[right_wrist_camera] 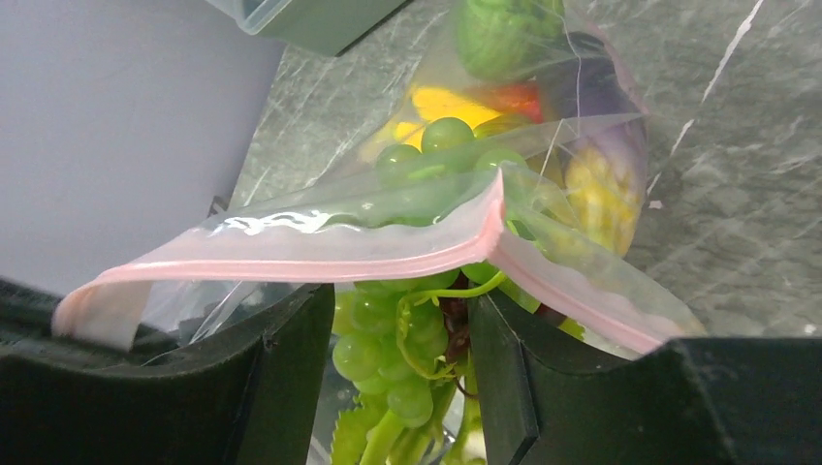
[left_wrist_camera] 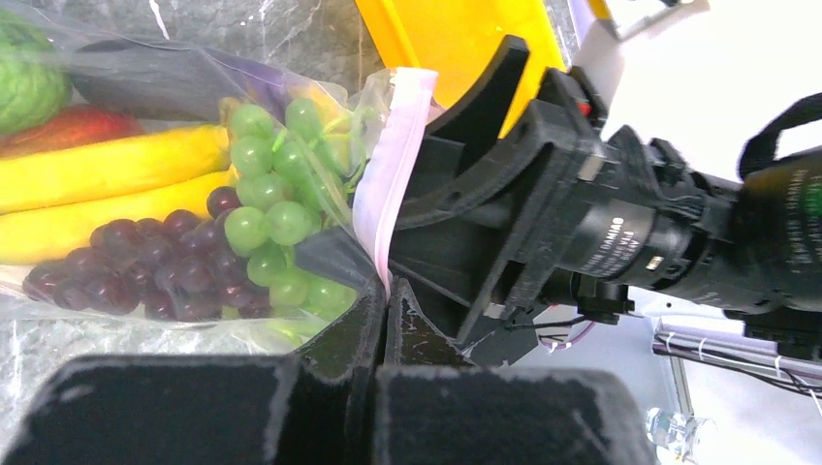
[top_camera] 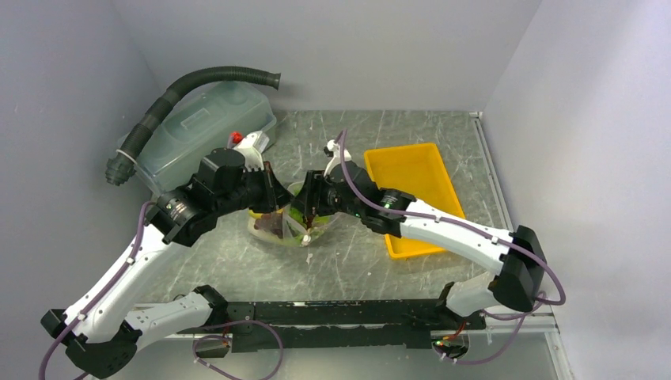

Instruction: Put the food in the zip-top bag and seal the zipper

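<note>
Left jaws: the left gripper (left_wrist_camera: 384, 302) has its two fingers pressed together on the zipper (left_wrist_camera: 393, 165), pinching the pale pink strip at its lower end.
Right jaws: the right gripper (right_wrist_camera: 399, 339) has its fingers standing apart – a bunch of green grapes (right_wrist_camera: 388, 325) inside the plastic fills the gap, and the pink strip crosses just above the fingertips (whether the pads touch the film cannot be told).
Bag: the zip-top bag (top_camera: 286, 229) is held up by its zipper in the left gripper, between the two grippers, mid-table.
Bag contents: bananas (left_wrist_camera: 107, 170), dark grapes (left_wrist_camera: 145, 262), an eggplant (left_wrist_camera: 165, 73), a red pepper (left_wrist_camera: 68, 124), a round green vegetable (left_wrist_camera: 24, 82) and a leafy sprig (right_wrist_camera: 351, 434) low by the green grapes.
Heading: the mouth faces up and the filled body hangs below it, so the long axis goes roughly up and down.
Zipper line: bent – in the right wrist view it kinks, one stretch running left and the other slanting down to the right.
Other containers: a yellow tray (top_camera: 415, 166) near the bag on the right; a translucent lidded tub (top_camera: 198, 127) at the back left.
</note>
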### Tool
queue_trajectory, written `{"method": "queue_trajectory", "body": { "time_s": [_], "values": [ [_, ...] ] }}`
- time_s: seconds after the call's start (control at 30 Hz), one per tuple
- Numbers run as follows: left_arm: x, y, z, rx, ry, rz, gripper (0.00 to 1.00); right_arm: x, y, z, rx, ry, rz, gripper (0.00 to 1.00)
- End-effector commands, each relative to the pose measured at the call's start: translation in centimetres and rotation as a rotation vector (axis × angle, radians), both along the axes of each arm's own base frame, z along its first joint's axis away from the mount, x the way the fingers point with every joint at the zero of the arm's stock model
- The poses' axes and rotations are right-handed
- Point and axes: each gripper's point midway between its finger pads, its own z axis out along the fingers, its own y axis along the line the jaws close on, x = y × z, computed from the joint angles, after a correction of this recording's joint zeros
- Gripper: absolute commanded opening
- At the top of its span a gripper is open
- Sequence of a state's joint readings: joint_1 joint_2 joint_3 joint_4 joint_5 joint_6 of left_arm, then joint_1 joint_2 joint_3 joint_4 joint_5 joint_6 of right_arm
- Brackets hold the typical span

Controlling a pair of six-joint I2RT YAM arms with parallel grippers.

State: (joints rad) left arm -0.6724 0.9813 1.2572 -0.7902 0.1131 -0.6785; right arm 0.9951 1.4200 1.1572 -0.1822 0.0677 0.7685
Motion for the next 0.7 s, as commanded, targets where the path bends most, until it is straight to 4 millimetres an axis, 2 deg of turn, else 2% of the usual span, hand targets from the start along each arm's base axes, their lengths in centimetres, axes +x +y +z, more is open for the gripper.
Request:
{"method": "queue_trajectory", "body": {
  "time_s": [0.0,0.23,0.67],
  "values": [
    [0.3,-0.3,3.7,-0.086,-0.079,0.015,0.00,0.2,-1.8,3.6,-0.020,-0.084,0.004,0.57],
    [0.6,-0.5,3.8,-0.082,-0.081,0.014,0.00,-0.5,-3.7,4.6,-0.046,-0.105,0.002,0.60],
    [0.8,-0.7,4.0,-0.086,-0.085,0.012,0.00,-3.3,-8.5,4.5,-0.045,-0.040,-0.064,0.59]
  ]
}}
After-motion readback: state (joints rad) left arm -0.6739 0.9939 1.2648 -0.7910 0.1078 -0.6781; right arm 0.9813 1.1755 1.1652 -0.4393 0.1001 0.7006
